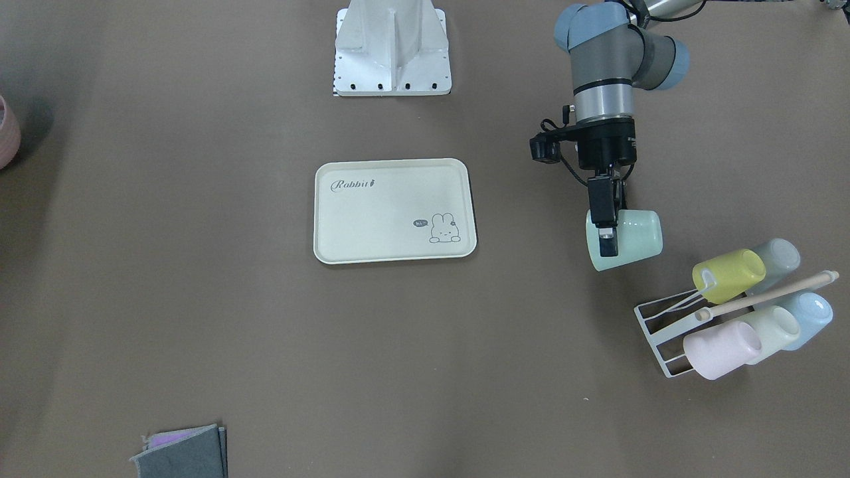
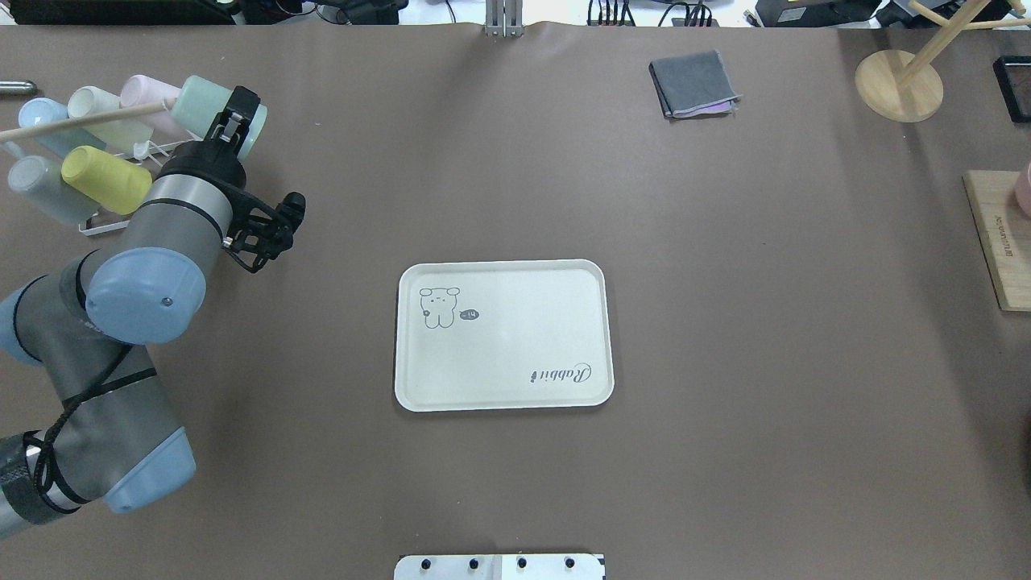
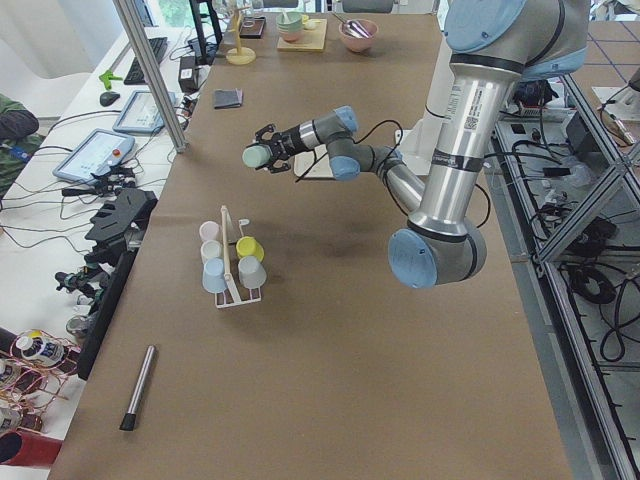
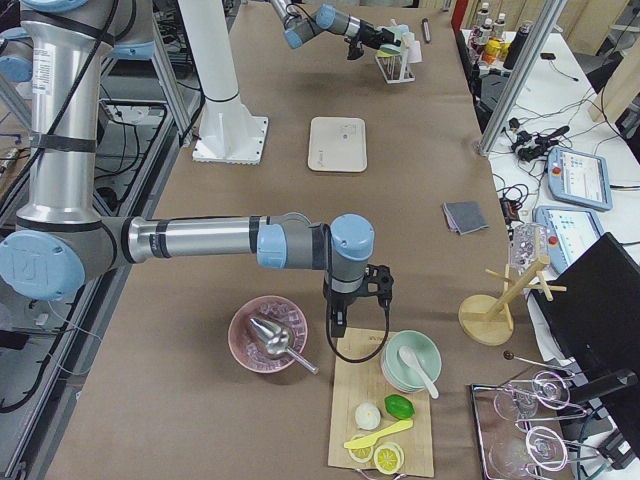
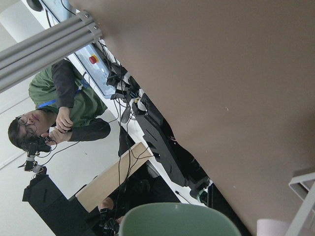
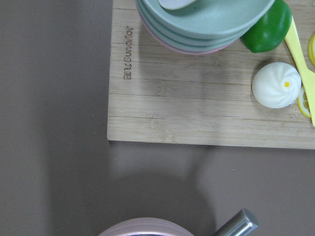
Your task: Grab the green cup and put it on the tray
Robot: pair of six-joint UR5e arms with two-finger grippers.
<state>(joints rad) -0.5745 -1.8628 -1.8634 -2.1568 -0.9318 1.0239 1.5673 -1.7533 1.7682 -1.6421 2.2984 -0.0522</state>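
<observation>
The mint green cup (image 1: 631,238) is held on its side in my left gripper (image 1: 607,240), which is shut on it near the rim, above the table and apart from the cup rack. The cup also shows in the overhead view (image 2: 201,103), the exterior left view (image 3: 255,156) and at the bottom of the left wrist view (image 5: 179,219). The cream "Rabbit" tray (image 1: 392,219) lies empty at the table's middle (image 2: 515,354), well away from the cup. My right gripper (image 4: 338,322) hangs over a wooden board far off; I cannot tell if it is open or shut.
A white wire cup rack (image 1: 654,332) holds a yellow-green cup (image 1: 727,275), a pink cup (image 1: 720,348) and pale and blue cups. A folded grey cloth (image 2: 694,83), a wooden stand (image 2: 898,84), a cutting board (image 2: 999,242) and a pink bowl (image 4: 268,335) lie on my right side.
</observation>
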